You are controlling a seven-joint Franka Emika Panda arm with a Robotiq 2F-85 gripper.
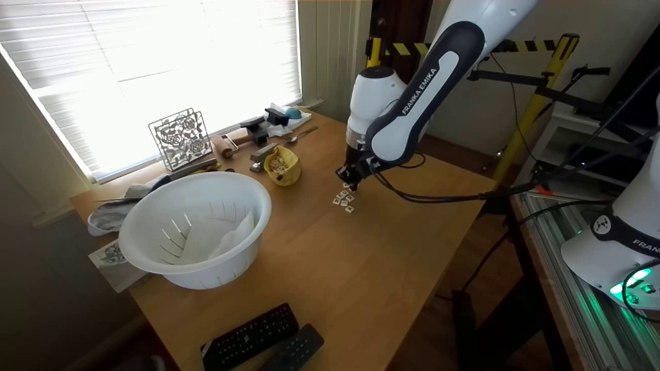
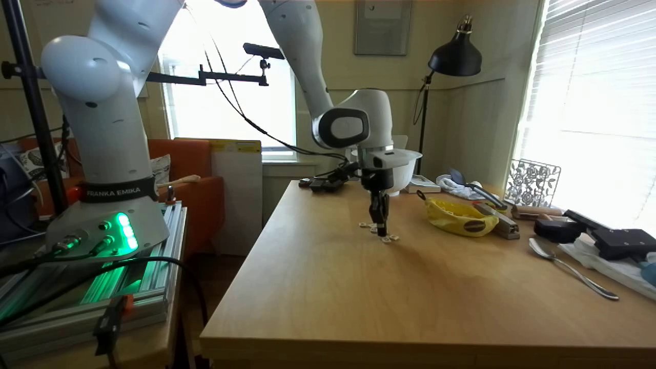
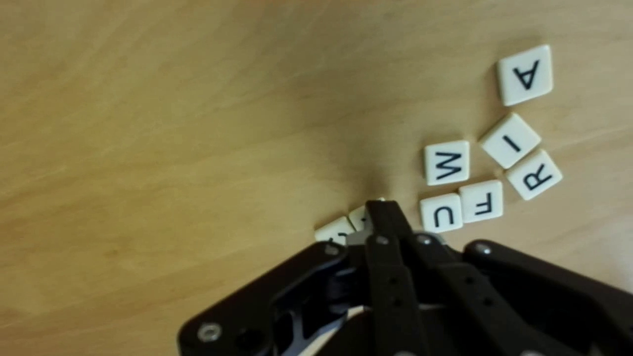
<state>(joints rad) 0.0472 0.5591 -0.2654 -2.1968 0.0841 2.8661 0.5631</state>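
My gripper (image 3: 388, 212) is shut, its black fingertips together, with nothing visible between them. It points down, close above the wooden table, in both exterior views (image 1: 352, 185) (image 2: 381, 233). Small white letter tiles lie flat around it. In the wrist view, a U tile (image 3: 441, 212) touches an F tile (image 3: 481, 201). A W or M tile (image 3: 447, 162), an I tile (image 3: 511, 141), an R tile (image 3: 535, 175) and an A tile (image 3: 525, 75) lie beyond. Two tiles (image 3: 335, 231) at the fingertips are partly hidden. Whether the fingertips touch a tile, I cannot tell.
A yellow pouch (image 1: 283, 169) holding tiles stands near the gripper. A large white slotted basin (image 1: 206, 270) and two black remotes (image 1: 252, 337) are farther along the table. A spoon (image 2: 574, 269), stapler-like metal block (image 2: 499, 221) and napkin holder (image 1: 180, 139) lie along the window side.
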